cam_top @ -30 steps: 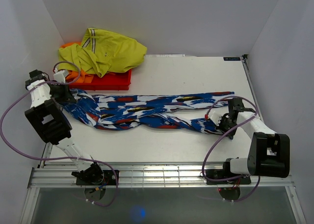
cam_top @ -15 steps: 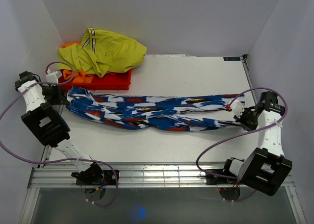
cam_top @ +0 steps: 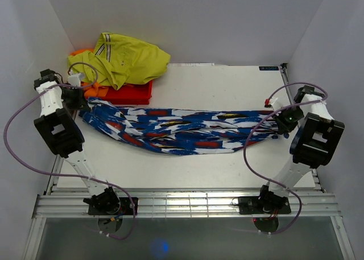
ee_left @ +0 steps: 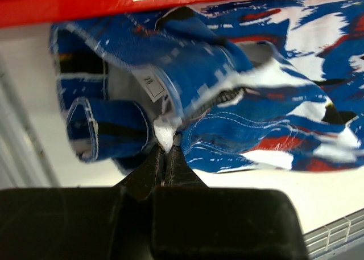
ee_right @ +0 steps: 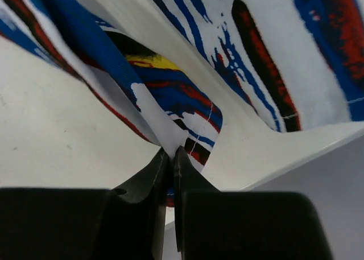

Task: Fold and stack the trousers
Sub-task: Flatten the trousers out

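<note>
Holding trousers (cam_top: 182, 130) stretched L–R across table (cam_top: 227, 89): L gripper (ee_left: 166, 149) pinched tight on waist end, R gripper (ee_right: 172, 153) clamped on hem, prob. Long axis gripper to gripper.

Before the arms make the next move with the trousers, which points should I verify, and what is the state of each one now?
1. Left gripper shut on the trousers: ok.
2. Right gripper shut on the opposite end: ok.
3. Trousers spread flat on the table: not ok, bunched lengthwise.
4. Left end apart from the red tray: cannot tell.
5. Yellow-green garment apart from the trousers: ok.
</note>
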`<state>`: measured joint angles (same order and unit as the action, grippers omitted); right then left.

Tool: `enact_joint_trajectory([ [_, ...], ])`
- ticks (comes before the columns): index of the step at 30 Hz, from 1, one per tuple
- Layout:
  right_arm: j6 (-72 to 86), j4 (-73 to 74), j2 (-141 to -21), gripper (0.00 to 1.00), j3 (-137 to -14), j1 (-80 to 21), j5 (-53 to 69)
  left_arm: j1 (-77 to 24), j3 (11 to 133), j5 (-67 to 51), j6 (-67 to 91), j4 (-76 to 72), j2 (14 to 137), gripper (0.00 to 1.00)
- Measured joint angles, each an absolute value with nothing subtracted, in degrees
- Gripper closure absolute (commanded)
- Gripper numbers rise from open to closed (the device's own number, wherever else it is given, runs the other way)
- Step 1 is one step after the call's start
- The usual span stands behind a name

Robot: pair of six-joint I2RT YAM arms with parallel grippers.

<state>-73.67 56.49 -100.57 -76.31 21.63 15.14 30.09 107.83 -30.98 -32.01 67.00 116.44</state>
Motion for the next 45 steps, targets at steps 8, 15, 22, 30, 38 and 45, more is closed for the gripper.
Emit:
enact_joint_trajectory([
  [8, -65.6, 47.3, -106.9, 0.77, -74.2, 14.9, 5.7, 24.3, 107.8, -26.9, -26.9, 61.9, 124.8, 0.52],
  [15, -61.1, 44.5, -103.8, 0.21, -73.4, 13.1, 3.4, 25.0, 104.3, -28.4, -25.1, 61.0, 121.4, 0.19],
  [22, -60.7, 47.9, -87.7, 0.27, -70.0, 8.9, 7.5, 37.9, 103.9, -35.1, -26.9, 61.8, 116.7, 0.19],
  [30, -60.2, 51.7, -80.1, 0.30, -55.9, -6.6, 13.1, 45.0, 95.8, -40.1, -39.2, 60.8, 116.7, 0.18],
  [38, -51.9, 48.6, -84.6, 0.26, -57.5, -26.2, 18.7, 42.4, 93.0, -47.1, -47.1, 54.6, 117.5, 0.17],
  [45, -43.6, 41.8, -98.5, 0.25, -70.7, -39.8, 23.5, 38.2, 88.9, -46.0, -53.2, 48.5, 117.7, 0.27],
])
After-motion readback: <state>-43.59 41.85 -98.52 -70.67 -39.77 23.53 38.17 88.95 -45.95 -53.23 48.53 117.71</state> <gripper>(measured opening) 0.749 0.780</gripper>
